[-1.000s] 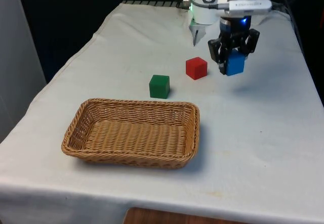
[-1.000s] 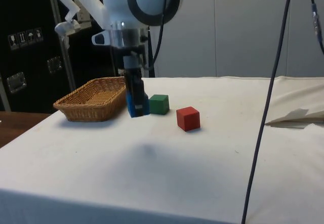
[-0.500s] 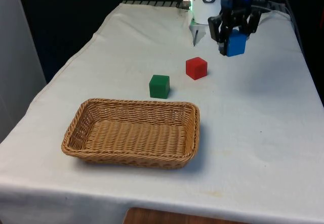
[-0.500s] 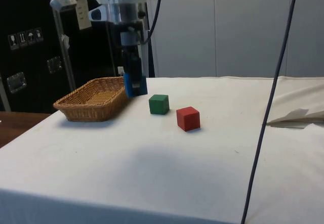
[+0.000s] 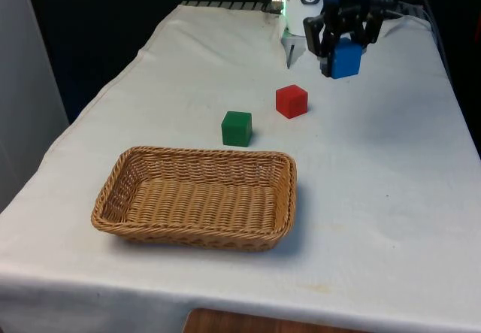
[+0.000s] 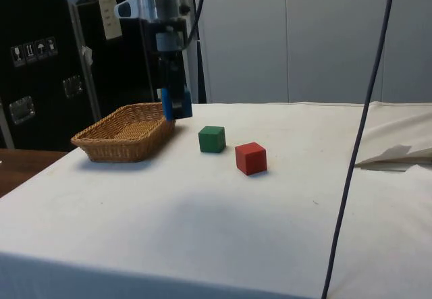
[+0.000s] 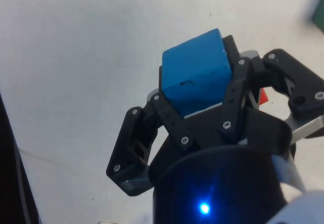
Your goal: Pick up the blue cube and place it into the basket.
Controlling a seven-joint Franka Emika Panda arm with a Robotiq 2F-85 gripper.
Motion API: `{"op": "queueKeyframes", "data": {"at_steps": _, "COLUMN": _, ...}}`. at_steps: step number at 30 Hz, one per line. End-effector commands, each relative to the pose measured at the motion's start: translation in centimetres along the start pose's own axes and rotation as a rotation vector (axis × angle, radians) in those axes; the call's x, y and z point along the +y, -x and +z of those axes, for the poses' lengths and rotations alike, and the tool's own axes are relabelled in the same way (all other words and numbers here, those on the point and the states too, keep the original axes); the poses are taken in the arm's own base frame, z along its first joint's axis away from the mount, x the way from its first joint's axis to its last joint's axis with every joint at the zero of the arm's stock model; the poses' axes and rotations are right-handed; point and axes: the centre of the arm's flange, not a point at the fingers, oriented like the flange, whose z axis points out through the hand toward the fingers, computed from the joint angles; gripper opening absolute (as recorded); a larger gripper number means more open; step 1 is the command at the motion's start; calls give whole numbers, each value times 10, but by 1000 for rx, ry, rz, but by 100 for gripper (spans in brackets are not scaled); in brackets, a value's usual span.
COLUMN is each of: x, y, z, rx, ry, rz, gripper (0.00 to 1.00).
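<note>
we see the gripper (image 5: 344, 49) higher above the white cloth (image 5: 391, 168) than 1 second ago, and the blue cube (image 5: 346, 59) clamped between its fingers rises with it. in the front view the pair now sits further up and a little toward the front view's left compared with half a second ago. in the side view the blue cube (image 6: 177, 102) now shows beside the basket's (image 6: 121, 137) far right corner, where before it hung level with the green cube (image 6: 211, 139).
</note>
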Motion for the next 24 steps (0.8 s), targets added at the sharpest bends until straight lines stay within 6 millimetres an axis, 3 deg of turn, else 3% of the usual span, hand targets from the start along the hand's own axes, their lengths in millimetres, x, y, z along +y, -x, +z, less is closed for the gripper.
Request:
{"op": "queueKeyframes", "data": {"at_steps": 1, "x": 2, "y": 0, "z": -1, "rx": -8, "ry": -1, "rz": 4, "gripper": 1}}
{"op": "queueKeyframes", "data": {"at_steps": 12, "x": 24, "y": -8, "z": -12, "rx": 3, "ry": 8, "rz": 25, "gripper": 1}}
{"op": "queueKeyframes", "data": {"at_steps": 24, "x": 62, "y": -35, "z": -11, "rx": 0, "ry": 9, "rz": 27, "gripper": 1}}
